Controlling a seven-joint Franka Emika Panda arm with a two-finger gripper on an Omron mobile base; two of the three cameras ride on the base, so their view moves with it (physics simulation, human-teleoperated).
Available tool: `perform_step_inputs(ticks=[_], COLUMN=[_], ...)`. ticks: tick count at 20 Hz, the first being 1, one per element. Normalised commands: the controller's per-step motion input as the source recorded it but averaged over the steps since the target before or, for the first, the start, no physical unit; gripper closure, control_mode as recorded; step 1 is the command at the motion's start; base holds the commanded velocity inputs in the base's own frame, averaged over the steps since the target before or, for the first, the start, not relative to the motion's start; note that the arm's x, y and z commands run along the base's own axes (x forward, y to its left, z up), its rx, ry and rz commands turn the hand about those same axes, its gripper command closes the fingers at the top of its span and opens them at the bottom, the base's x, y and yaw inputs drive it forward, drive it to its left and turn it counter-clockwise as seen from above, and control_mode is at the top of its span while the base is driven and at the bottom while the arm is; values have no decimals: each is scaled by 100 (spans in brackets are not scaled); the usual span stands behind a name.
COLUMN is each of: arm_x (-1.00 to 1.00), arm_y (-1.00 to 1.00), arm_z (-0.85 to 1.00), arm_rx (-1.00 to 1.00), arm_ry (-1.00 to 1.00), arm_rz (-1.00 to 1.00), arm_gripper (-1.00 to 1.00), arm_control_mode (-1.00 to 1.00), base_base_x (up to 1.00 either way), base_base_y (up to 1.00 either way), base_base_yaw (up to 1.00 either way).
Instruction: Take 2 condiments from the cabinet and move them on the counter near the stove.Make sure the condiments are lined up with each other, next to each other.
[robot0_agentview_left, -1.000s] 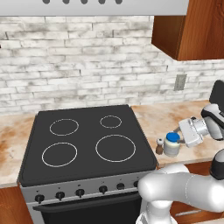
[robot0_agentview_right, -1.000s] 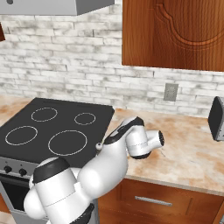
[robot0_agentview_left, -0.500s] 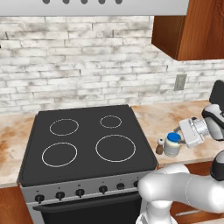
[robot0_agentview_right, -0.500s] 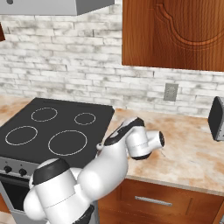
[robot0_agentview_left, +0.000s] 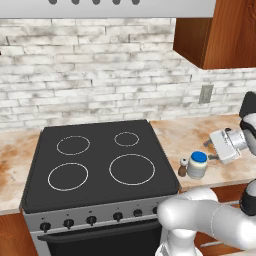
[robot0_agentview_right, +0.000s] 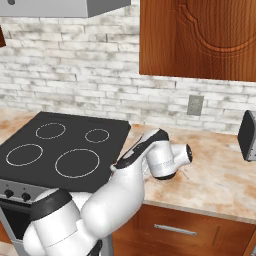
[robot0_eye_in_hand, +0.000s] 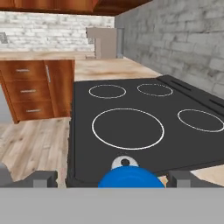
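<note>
While the white jar (robot0_agentview_left: 197, 165) stands on the counter (robot0_agentview_left: 185, 136) touching the small shaker (robot0_agentview_left: 183, 167) beside the stove (robot0_agentview_left: 97, 164), we judge it rigid, smooth, best held mid-body, our gripper (robot0_agentview_left: 214, 151) jaws apart.

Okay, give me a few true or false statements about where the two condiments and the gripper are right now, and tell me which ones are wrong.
1. The jar and the shaker stand side by side on the counter, right of the stove. True.
2. The jar's lid is red. False: it is blue.
3. The gripper is shut on the jar. False: it is open, with the jar standing free.
4. The shaker stands between the jar and the stove. True.
5. A pot sits on a burner. False: all four burners are bare.
</note>
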Motion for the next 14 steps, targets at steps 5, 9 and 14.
perform_step_inputs(ticks=[5,9,14], arm_x=[-31,-13,-19], arm_y=[12,66,67], arm_z=[64,57,43], arm_rx=[-6,-10,-3], arm_ry=[0,-2,-5], arm_rz=[0,-18,-49], arm_gripper=[-100,-100,-100], arm_control_mode=[-100,-100,-100], base_base_x=[0,0,0], base_base_y=[0,0,0], base_base_yaw=[0,0,0])
